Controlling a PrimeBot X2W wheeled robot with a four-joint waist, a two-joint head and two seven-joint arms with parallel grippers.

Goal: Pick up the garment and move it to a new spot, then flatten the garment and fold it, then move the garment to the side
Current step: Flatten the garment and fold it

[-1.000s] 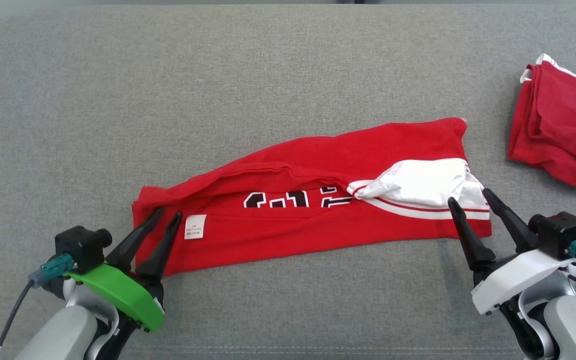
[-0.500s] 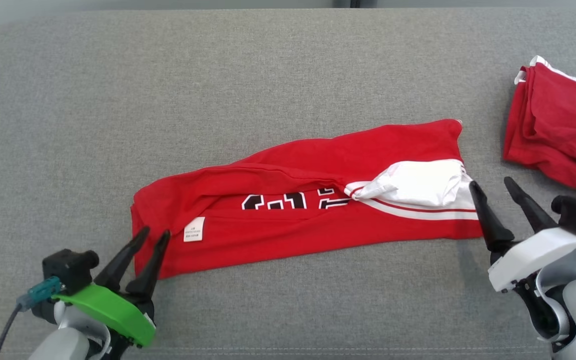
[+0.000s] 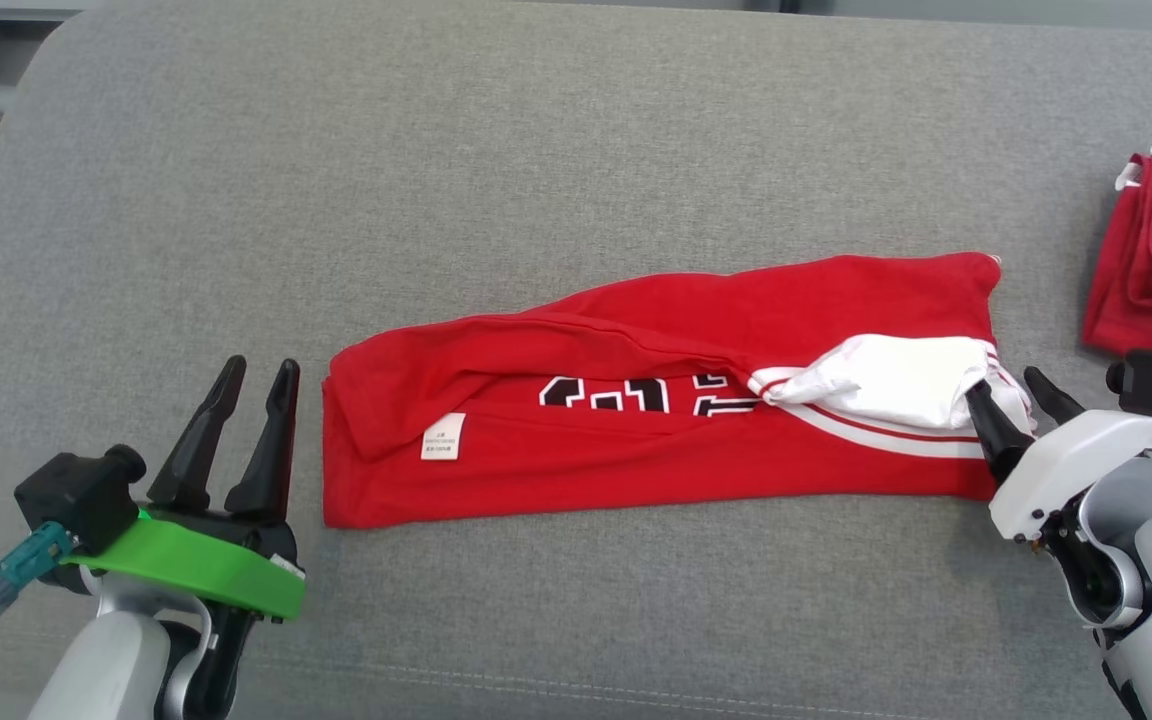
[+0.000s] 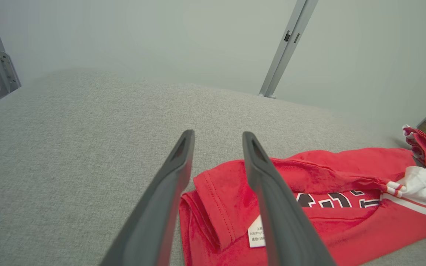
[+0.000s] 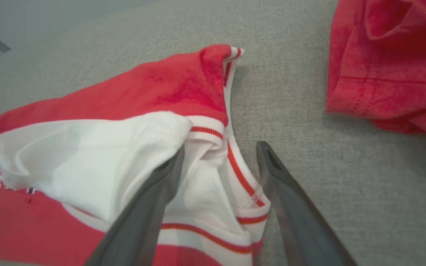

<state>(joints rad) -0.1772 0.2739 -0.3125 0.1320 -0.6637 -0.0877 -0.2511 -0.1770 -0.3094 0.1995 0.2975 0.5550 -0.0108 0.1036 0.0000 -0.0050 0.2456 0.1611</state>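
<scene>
Grey woven-fabric surface (image 3: 536, 150), padded, with a rounded far-left corner. A red garment (image 3: 636, 470) lies on it at centre, folded into a long strip running left to right, white section at its right end. A second red garment (image 3: 1151, 270), bunched, lies apart at the right edge.

Bright, even, diffuse light, no glare.
Faint soft shadows edge the garment (image 3: 656, 470); wrist views bow at their margins, the wall (image 4: 124, 37) hazy.
</scene>
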